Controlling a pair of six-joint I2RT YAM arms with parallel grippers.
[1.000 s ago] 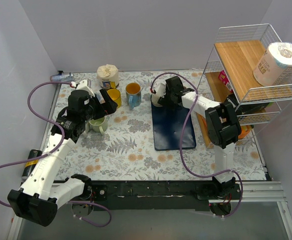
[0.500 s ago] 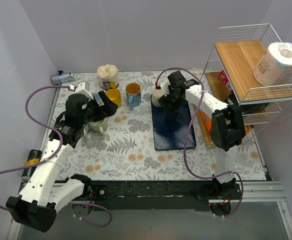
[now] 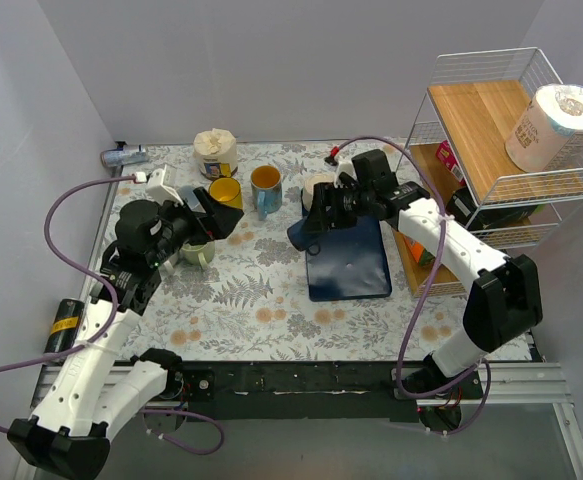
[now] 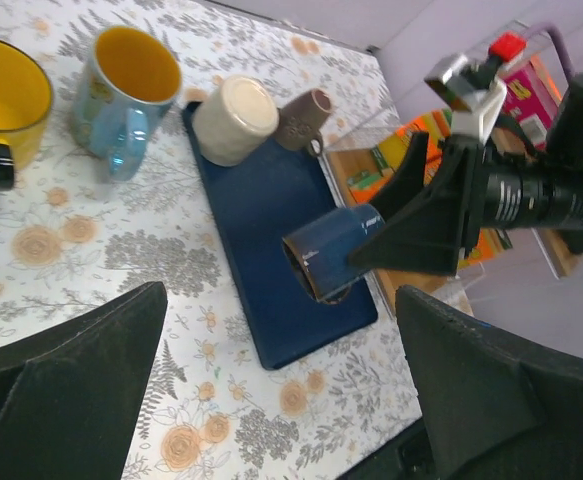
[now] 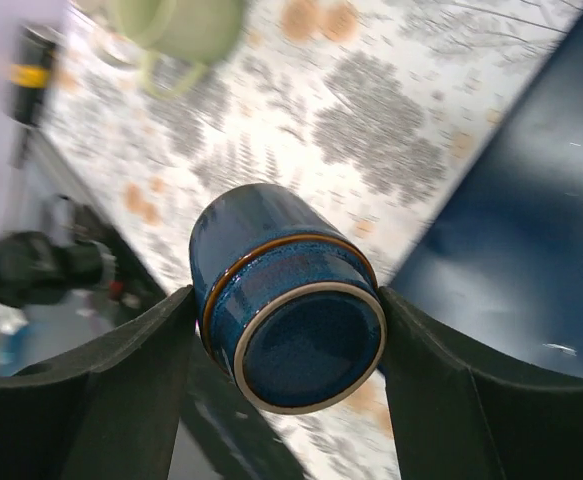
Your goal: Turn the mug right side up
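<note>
A dark blue mug (image 3: 305, 233) is held in the air over the left edge of the dark blue mat (image 3: 351, 265). It lies on its side, mouth toward the left arm, base toward the right wrist camera (image 5: 289, 300). My right gripper (image 3: 323, 213) is shut on it, one finger on each side (image 5: 286, 345). The left wrist view shows the mug (image 4: 331, 262) from the mouth side. My left gripper (image 3: 209, 213) is open and empty (image 4: 281, 400), above the table to the left of the mat.
A cream mug (image 4: 234, 120) and a small brown mug (image 4: 304, 118) lie at the mat's far end. A blue-and-orange mug (image 3: 265, 188), a yellow mug (image 3: 226, 190) and a green mug (image 3: 195, 250) stand to the left. A wire rack (image 3: 501, 150) stands on the right.
My right gripper has lifted the dark blue mug off the mat's far end, carried it left and nearer, and tipped it onto its side. The left arm has shifted slightly.
</note>
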